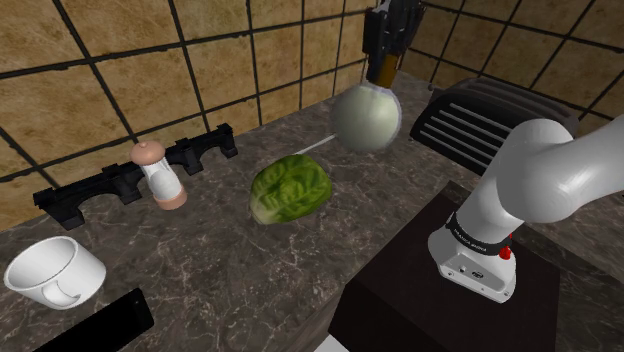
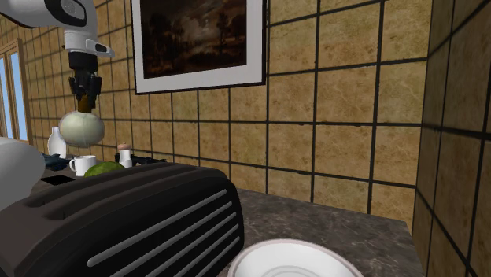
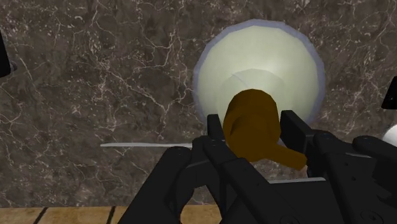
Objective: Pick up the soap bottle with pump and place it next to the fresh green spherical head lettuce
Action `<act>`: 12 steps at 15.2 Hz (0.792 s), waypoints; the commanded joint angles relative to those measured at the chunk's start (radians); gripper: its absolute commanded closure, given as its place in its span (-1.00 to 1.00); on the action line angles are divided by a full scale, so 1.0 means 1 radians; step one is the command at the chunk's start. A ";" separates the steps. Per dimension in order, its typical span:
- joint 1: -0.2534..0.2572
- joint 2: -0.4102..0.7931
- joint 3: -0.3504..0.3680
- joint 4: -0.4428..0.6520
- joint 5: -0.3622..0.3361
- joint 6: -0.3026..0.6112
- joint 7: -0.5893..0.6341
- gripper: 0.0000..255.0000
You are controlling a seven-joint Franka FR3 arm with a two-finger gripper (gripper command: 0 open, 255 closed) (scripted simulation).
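Carrying is the step in hand: the black two-finger claw point(image 1: 383, 70) is clamped on the brown pump head point(image 3: 254, 124) of the round, pale greenish-white soap bottle point(image 1: 367, 118). The bottle hangs in the air above the dark marbled stone counter point(image 1: 200, 260), up and to the shoulder view's right of the leafy green head of lettuce point(image 1: 291, 190).

To do this well, I would move slowly. The hold is on the narrow pump alone, so the heavy round body could swing or slip. Aim for bare counter just beside the lettuce, on the side toward the black slotted toaster point(image 1: 480, 115). Come down upright and part the fingers only once the base bears on the stone. A round body may roll if dropped.

As for containers, the bottle's body is see-through, and a pale greenish fill shows inside. The white handled mug point(image 1: 55, 272) shows only a plain white inside. The white bowl point(image 2: 291, 250) by the toaster is cut off by the picture's edge, and the part of its inside that shows is bare.
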 commanded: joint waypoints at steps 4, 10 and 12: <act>0.036 -0.021 0.106 0.008 0.075 -0.011 0.122 1.00; 0.056 -0.029 0.176 -0.020 0.122 0.023 0.187 1.00; 0.059 -0.037 0.180 -0.051 0.127 0.047 0.184 1.00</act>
